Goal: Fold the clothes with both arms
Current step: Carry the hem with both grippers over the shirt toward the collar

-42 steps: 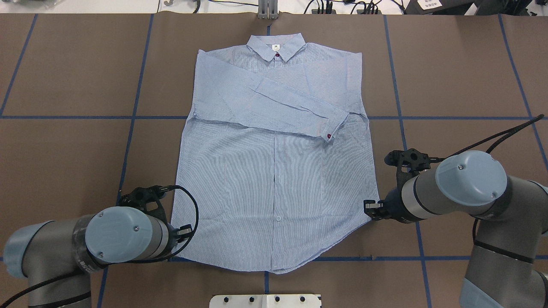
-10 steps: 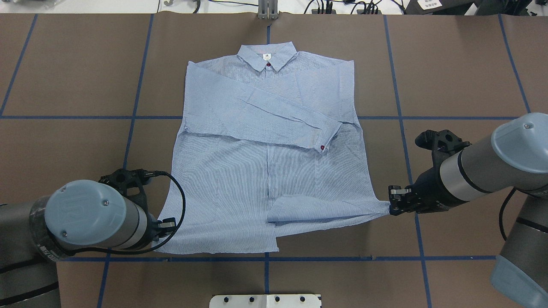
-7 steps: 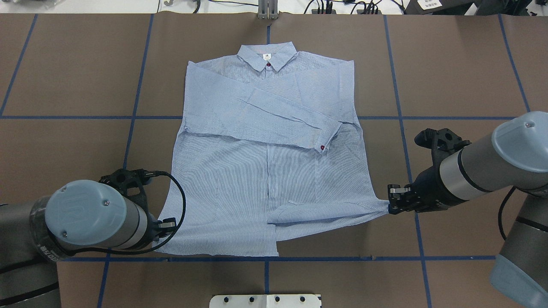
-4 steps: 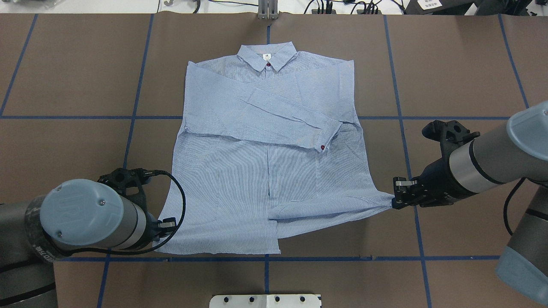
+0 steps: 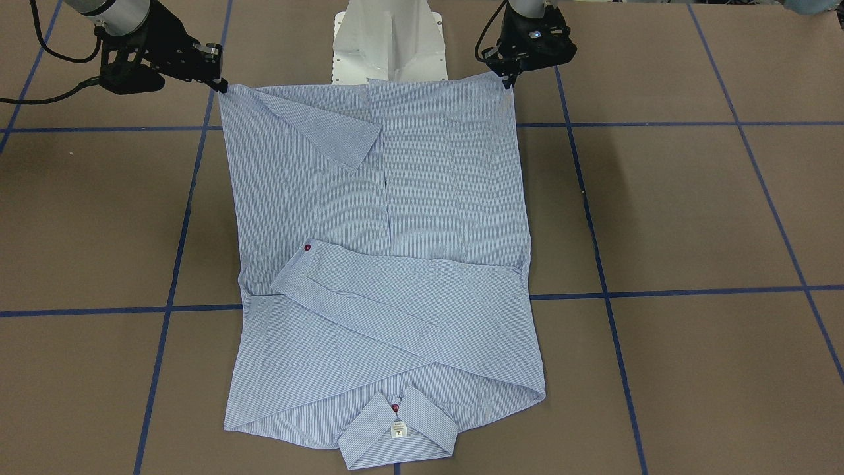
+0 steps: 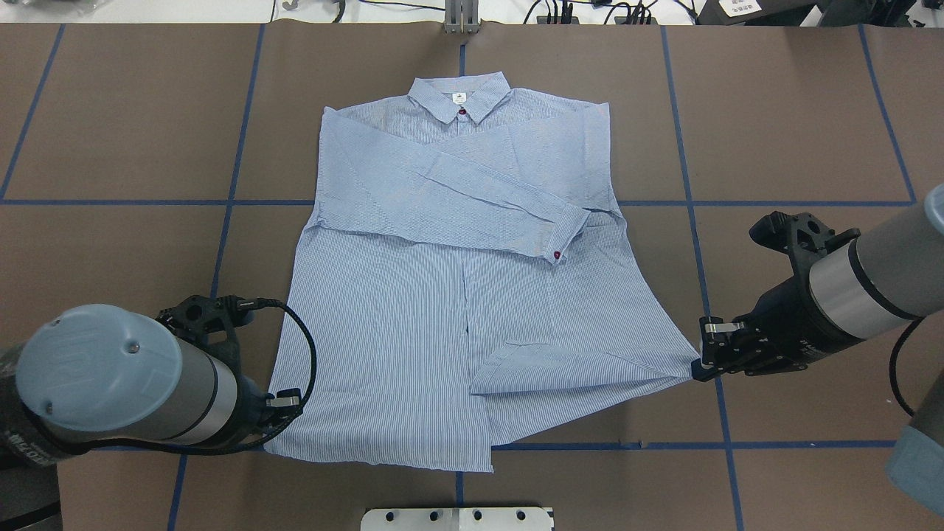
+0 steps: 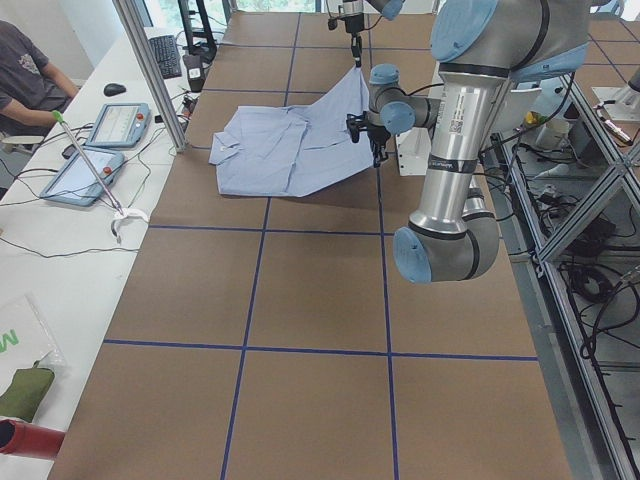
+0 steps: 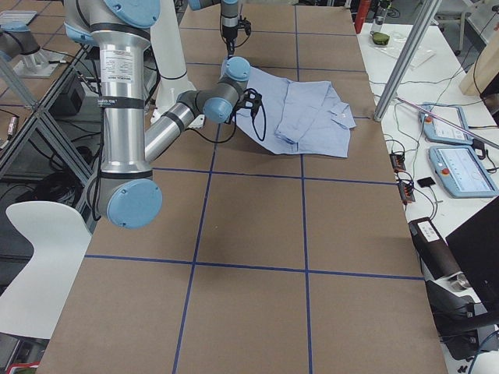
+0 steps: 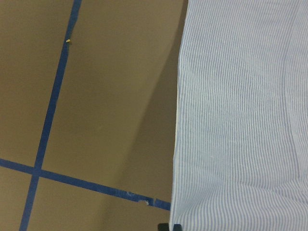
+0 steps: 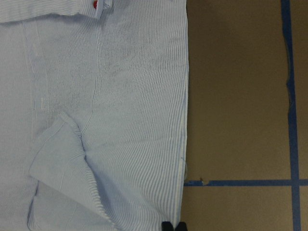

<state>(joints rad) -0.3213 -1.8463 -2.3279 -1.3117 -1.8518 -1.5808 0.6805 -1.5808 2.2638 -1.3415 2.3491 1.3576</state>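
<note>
The light-blue striped shirt (image 6: 413,310) lies front up on the brown table, collar (image 6: 459,96) at the far side. One sleeve is folded across the chest, its cuff with a red button (image 6: 557,255). My left gripper (image 6: 286,413) is shut on the left hem corner; it shows at the right in the front view (image 5: 509,79). My right gripper (image 6: 697,366) is shut on the right hem corner, at the left in the front view (image 5: 221,84). The hem is held stretched between them, raised off the table (image 7: 355,100). A flap of the right front panel (image 6: 568,369) is turned back.
The white pedestal base (image 6: 457,518) sits at the near edge, just behind the hem (image 5: 389,39). Blue tape lines (image 6: 221,203) grid the table. An operators' desk with tablets (image 7: 100,130), a metal post (image 7: 150,70) and a seated person (image 7: 25,70) lie beyond the collar.
Since 5.8 s ago my left gripper has taken its hem corner; my right gripper already held the other. In the last second both have moved up, lifting the hem higher; the flap stays turned back.
</note>
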